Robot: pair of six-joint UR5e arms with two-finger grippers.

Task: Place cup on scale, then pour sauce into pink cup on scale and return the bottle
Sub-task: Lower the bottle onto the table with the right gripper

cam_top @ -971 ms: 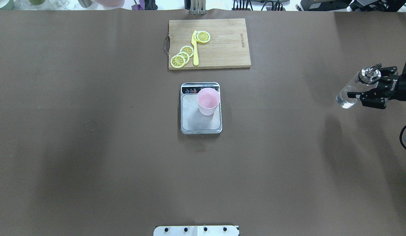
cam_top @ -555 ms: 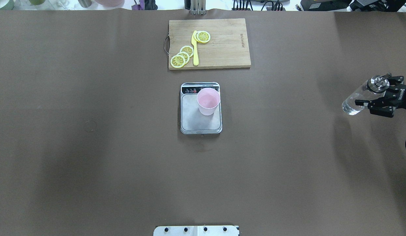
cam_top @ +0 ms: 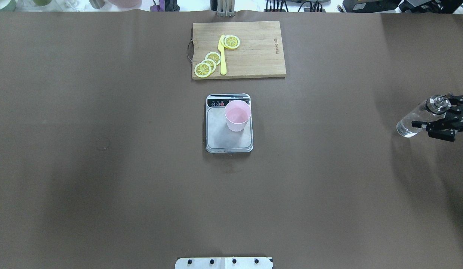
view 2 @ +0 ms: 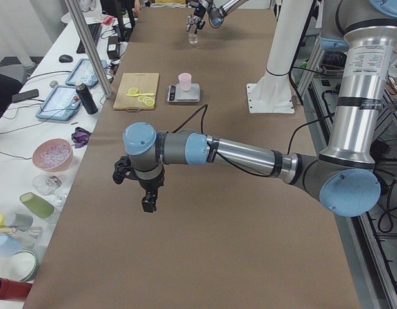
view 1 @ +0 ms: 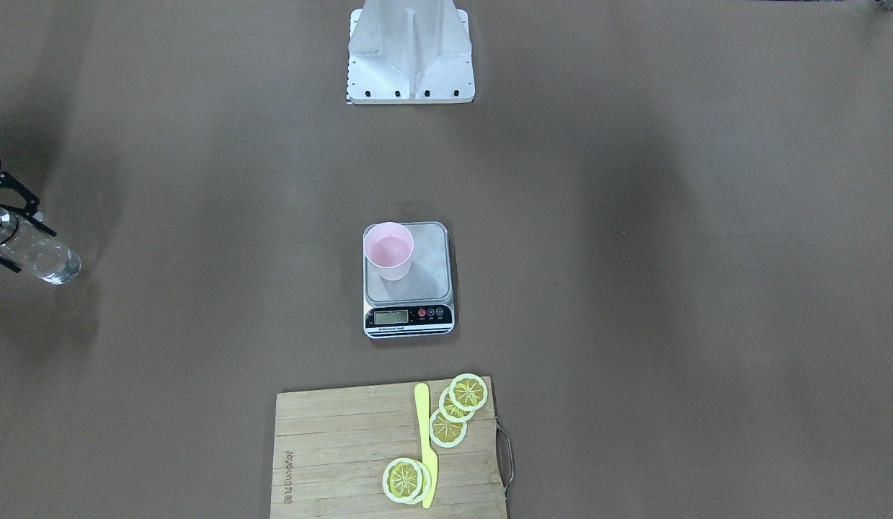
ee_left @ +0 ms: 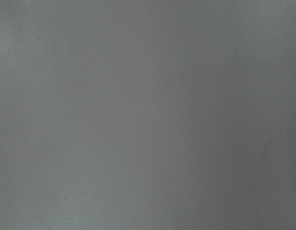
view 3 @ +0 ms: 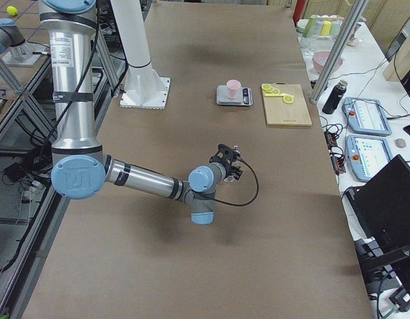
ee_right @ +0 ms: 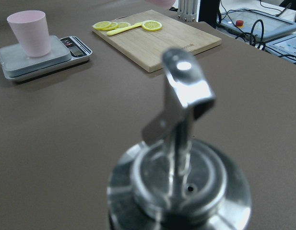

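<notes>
Even soft lighting; blurred spout [ee_right: 186,91] in right wrist view

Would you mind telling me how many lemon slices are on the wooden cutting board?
5 lemon slices: three overlap in a row by the cutting board's handle end; two overlap against the yellow knife further along. Overlaps might hide another.

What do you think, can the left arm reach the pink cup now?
Probably yes. The cup stands in the open on the scale, nothing lies between it and the left gripper, and the right gripper holds the bottle far aside.
</notes>
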